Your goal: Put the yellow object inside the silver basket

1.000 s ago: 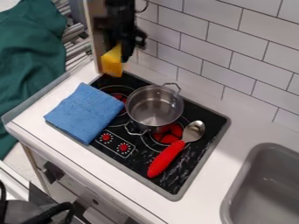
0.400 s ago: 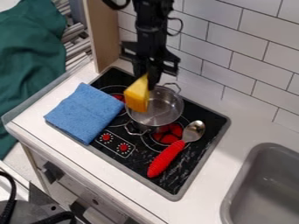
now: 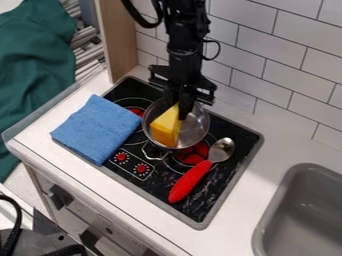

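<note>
Over the back of the stove hangs the black gripper [image 3: 179,111], shut on the upper end of the yellow wedge-shaped object [image 3: 165,128]. The wedge is tilted, its wide end lower left, and overlaps the opening of the silver pot [image 3: 195,125]. Whether it touches the pot's bottom or wall, I cannot tell. The gripper and wedge hide the pot's back rim and much of its inside.
A folded blue cloth [image 3: 97,129] covers the stove's left part. Right of the pot, a spoon with a red handle [image 3: 190,181] lies on the black stovetop [image 3: 200,208]. A grey sink [image 3: 300,215] is at the lower right, and a tiled wall [image 3: 294,65] rises behind.
The gripper has come down and to the right with the yellow wedge held, from the stove's back left corner to the pot. Pot, cloth and spoon have stayed put.
</note>
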Available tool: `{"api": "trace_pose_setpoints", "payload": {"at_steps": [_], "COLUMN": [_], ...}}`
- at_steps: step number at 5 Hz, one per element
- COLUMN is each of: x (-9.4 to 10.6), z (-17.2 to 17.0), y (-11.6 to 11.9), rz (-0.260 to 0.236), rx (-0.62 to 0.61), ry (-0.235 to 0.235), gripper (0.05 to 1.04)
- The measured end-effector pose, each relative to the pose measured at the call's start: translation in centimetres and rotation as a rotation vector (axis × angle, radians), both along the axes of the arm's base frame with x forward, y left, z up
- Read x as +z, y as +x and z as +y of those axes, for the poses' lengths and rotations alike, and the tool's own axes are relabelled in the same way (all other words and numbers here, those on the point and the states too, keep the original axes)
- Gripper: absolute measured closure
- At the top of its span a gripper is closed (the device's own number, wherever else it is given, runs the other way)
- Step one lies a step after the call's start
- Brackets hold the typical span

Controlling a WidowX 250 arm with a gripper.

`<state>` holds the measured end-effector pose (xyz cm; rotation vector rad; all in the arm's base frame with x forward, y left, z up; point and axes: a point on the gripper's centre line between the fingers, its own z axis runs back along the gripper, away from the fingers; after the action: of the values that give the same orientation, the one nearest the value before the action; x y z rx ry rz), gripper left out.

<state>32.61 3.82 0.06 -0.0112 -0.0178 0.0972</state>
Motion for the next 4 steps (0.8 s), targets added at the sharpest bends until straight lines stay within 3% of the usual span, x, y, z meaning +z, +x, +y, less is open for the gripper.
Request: {"api": "trace_pose_setpoints", "payload": {"at_steps": [1,3,4], "x": [-0.2,1.4,3.2], "z": [-0.5,-0.3,-0.3], "y": [0.9,1.3,0.3], "rz": [0.007,-0.009,-0.039], "rx": [-0.025,-0.007,0.023], "ry": [0.006,0.016,0.025], "gripper": [0.683,0.102,0.077]}}
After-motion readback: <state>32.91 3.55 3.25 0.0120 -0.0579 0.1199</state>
